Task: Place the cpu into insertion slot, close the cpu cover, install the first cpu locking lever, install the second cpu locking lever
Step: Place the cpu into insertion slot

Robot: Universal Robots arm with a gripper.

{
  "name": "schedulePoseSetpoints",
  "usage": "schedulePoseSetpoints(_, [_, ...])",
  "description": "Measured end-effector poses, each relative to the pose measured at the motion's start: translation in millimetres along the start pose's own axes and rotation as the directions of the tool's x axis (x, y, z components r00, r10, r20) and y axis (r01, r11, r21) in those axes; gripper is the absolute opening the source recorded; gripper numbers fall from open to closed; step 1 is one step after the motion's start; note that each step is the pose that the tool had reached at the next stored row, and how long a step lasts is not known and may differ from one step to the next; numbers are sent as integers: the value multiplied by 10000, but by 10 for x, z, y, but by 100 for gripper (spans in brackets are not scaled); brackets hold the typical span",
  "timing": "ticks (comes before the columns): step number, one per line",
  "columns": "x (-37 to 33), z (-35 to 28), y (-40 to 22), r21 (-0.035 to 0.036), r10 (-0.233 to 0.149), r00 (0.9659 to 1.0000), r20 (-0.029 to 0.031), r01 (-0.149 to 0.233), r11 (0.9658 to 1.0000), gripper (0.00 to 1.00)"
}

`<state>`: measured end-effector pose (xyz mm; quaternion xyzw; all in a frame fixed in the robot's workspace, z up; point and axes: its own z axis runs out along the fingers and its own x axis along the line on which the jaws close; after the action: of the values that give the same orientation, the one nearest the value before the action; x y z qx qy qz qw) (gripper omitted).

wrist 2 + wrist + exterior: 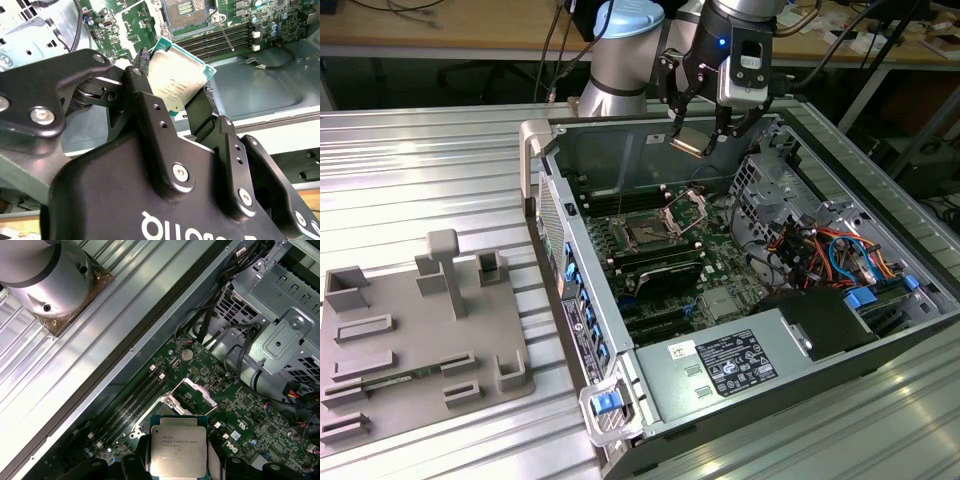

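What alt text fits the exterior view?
The hand holds the cpu tilted above an open computer case, whose insertion slot lies bare, cpu cover raised. A grey fixture plate lies at the exterior view's left.

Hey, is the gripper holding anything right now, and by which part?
The gripper holds the cpu, pinched by two opposite edges between its fingers, above the open computer case.

1. arm (pixel 620 70): silver-grey, rounded tubular joints, with a pale blue end cap (pixel 625 22).
2. gripper (pixel 696 132): matte black, with jointed link fingers (pixel 150 115), round silver screws (pixel 180 172) and white lettering (pixel 165 227) on its body.
3. wrist: a small blue light (pixel 722 42), perhaps an indicator.
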<state>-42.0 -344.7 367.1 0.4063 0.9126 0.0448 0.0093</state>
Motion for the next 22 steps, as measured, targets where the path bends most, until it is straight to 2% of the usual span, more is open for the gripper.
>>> schedulePoseSetpoints(11, [0, 1, 0, -11, 520, 9986, 46, -520, 9986, 55])
schedulePoseSetpoints(22, [1, 2, -1, -29, 1180, 9930, 104, -1179, 9930, 55])
